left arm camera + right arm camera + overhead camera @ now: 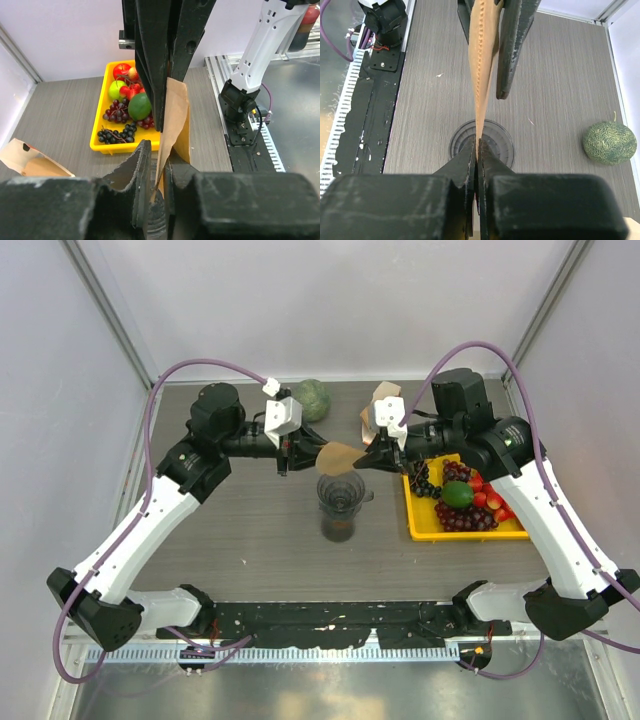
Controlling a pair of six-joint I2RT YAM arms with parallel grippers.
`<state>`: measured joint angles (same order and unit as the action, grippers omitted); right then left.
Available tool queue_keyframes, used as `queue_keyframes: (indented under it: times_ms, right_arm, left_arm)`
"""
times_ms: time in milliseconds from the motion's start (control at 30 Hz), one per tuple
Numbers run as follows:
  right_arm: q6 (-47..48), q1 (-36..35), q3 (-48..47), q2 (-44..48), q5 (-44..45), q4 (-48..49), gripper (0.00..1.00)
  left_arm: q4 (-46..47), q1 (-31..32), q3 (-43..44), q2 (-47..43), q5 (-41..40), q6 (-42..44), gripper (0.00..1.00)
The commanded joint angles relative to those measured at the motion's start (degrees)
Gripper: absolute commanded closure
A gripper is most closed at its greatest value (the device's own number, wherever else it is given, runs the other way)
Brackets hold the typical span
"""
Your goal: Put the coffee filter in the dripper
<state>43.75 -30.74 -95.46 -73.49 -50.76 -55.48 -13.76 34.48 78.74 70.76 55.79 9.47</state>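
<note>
Looking down on the table, you have both arms bent inward so that their grippers meet over its middle. The yellow tray of fruit lies at the right, under the right arm. The melon sits at the far edge, and the pack of papers is near it, behind the right wrist.

The dripper stands mid-table on a clear jug, its handle pointing right.

The filter is not in the dripper. It hangs in the air between the two grippers, on edge, just above and behind the rim.

Your right gripper has its jaws fully closed, with one edge of the filter pinched flat between the pads. The right wrist view shows the dripper's round rim directly beneath those fingertips.

Your left gripper takes the opposite edge. Its jaws are drawn in to a narrow slot, and the paper runs through it, not yet pressed by the fingers.
</note>
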Motion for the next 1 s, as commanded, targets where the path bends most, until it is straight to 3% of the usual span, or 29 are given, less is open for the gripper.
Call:
queue_keyframes:
  times_ms: [0, 33, 100, 200, 233, 333, 400, 433, 467, 500, 567, 833, 967]
  right_arm:
    - [-2.4, -0.1, -1.7, 1.0, -1.4, 2.6, 0.90]
    - [-2.6, -0.1, -1.9, 1.1, -0.5, 2.4, 0.79]
    - [-1.5, 0.3, -2.9, 0.9, 0.6, 0.6, 0.65]
    - [1.3, 0.9, -4.5, -0.1, 1.9, -5.3, 0.59]
    - [2.9, 0.9, -5.2, -0.5, 2.1, -7.3, 0.62]
    - [3.8, 0.9, -5.8, -1.2, 1.2, -7.9, 0.85]
    - [2.5, 0.9, -5.6, -1.3, 0.4, -6.2, 0.95]
    - [1.4, 0.9, -5.4, -1.5, 0.0, -5.0, 0.95]
    - [0.9, 0.9, -5.6, -1.7, -0.2, -4.7, 0.95]
    - [0.4, 0.9, -5.6, -1.7, -0.7, -4.4, 0.95]
    - [-0.8, 0.9, -5.8, -1.8, -0.8, -3.7, 0.95]
    - [-3.7, 1.0, -6.4, -2.9, -3.2, -3.5, 0.95]
    - [-4.2, 1.0, -7.1, -3.4, -3.9, -3.6, 0.95]
  left_arm:
    - [5.8, 0.2, 1.1, 0.4, 2.7, -4.5, 0.90]
    - [5.0, 0.1, 1.2, 0.3, 2.5, -4.5, 0.98]
    - [2.7, -0.1, 2.0, 0.3, 1.7, -3.5, 1.00]
    - [-1.4, -0.7, 3.5, 0.8, 2.4, -1.7, 1.00]
    - [-3.5, -0.8, 4.3, 1.0, 2.7, -1.0, 1.00]
    - [-5.3, -0.6, 5.8, 1.8, 3.3, -1.1, 1.00]
    - [-5.6, -0.6, 6.4, 2.4, 2.4, -1.7, 1.00]
    - [-5.5, -0.5, 6.5, 2.5, 1.6, -2.0, 0.98]
    - [-5.3, -0.3, 6.4, 2.5, 1.4, -2.0, 0.89]
    - [-5.3, -0.1, 6.2, 2.4, 1.3, -1.9, 0.75]
    - [-4.9, 0.3, 5.6, 1.8, 1.0, -1.5, 0.64]
    - [-4.3, 1.4, 4.3, 1.6, -0.6, 0.9, 0.58]
    - [-4.3, 1.4, 4.7, 2.2, -2.3, 0.2, 0.66]
